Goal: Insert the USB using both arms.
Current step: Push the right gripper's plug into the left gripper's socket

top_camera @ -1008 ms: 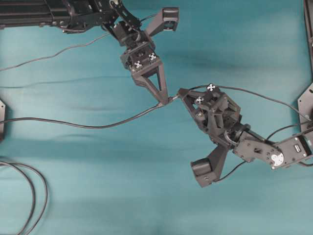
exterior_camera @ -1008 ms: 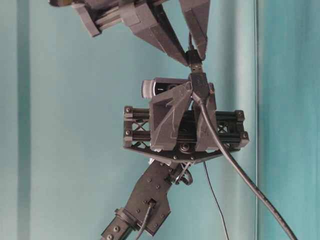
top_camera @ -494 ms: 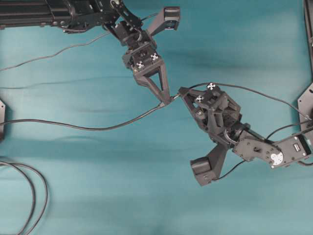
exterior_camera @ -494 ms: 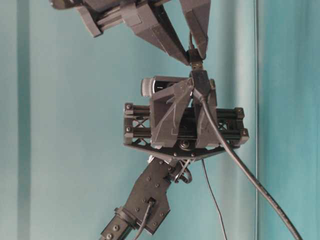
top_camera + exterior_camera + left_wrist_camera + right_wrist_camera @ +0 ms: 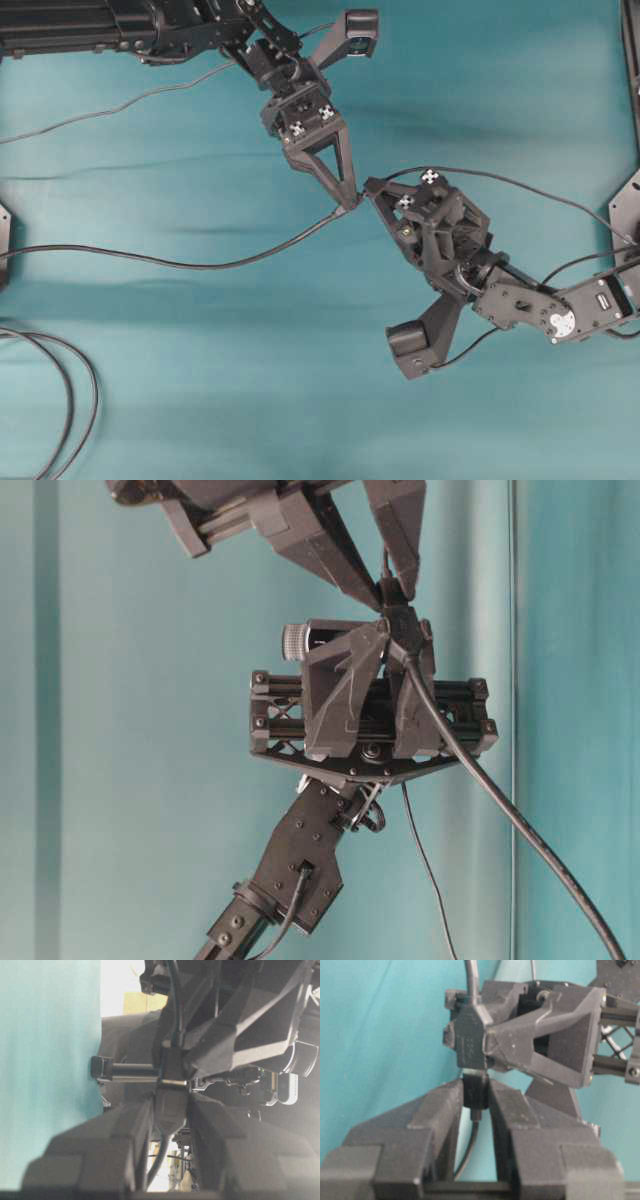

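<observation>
Overhead, left to right: looped black cable [image 5: 60,400] lies at the left edge of the teal table [image 5: 200,380]. A thicker dark cable [image 5: 180,262] runs from the left edge up to the middle, ending in the black socket end [image 5: 170,1105].

Left gripper [image 5: 347,203] comes down from the top-left arm, tips pointing down-right. Jaws are nearly closed and clamped on the socket end (left wrist view shows it pinched between both fingers [image 5: 120,1125]).

Right gripper [image 5: 367,187] reaches in from the lower right, tips touching the left one's. It's closed tight on the USB [image 5: 475,1091], dark plug body squeezed between its fingers [image 5: 440,1110].

USB sits mid-scene, butted end to end against the socket. Only a thin silvery strip [image 5: 173,1082] shows at the joint.
</observation>
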